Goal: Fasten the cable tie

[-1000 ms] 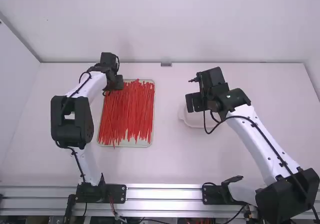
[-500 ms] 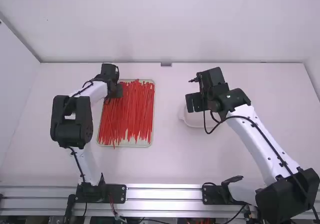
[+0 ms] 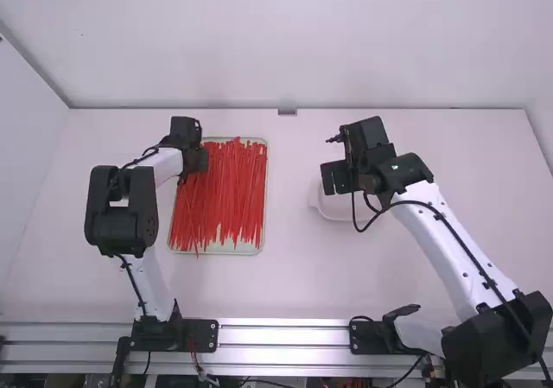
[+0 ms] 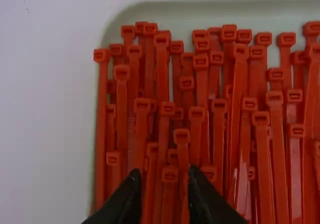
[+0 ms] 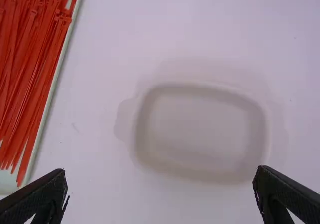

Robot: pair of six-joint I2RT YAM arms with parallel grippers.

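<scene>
Left side: the left hand [image 3: 192, 153] stands low over the far left corner of the pale green rectangular plastic tray [image 3: 264, 189]. In the left wrist view its 2 black fingers [image 4: 131, 196] are parted, nothing clamped. Their tips straddle 2 or 3 straps of the red plastic cable ties [image 4: 200, 109], at or just above the surface of the pile; contact cannot be confirmed. The ties [image 3: 220, 194] lie in a dense, roughly parallel heap that covers most of the tray, their square locking heads bunched at the end under this hand and several layers overlapping. None has been separated from the heap, so the task is judged to be at its first step, singling out 1 tie.

Handling assessment: each tie should be very light, thin and springy, with a smooth strap that could slide between the pads. Neighbours are likely to lift or drag with it. The soundest hold appears to be across the strap just behind the head, where it is stiffest, which leaves the tail free to be threaded.

Centre and right: a translucent white rectangular plastic tub [image 5: 200, 129] with small side lugs sits on the white worktop [image 3: 484, 163], well apart from the tray, and nothing can be made out inside it. The right hand [image 3: 340, 179] hangs above this tub [image 3: 321, 206]; in its own wrist view the hand [image 5: 160, 173] is spread wide and holds nothing.
</scene>
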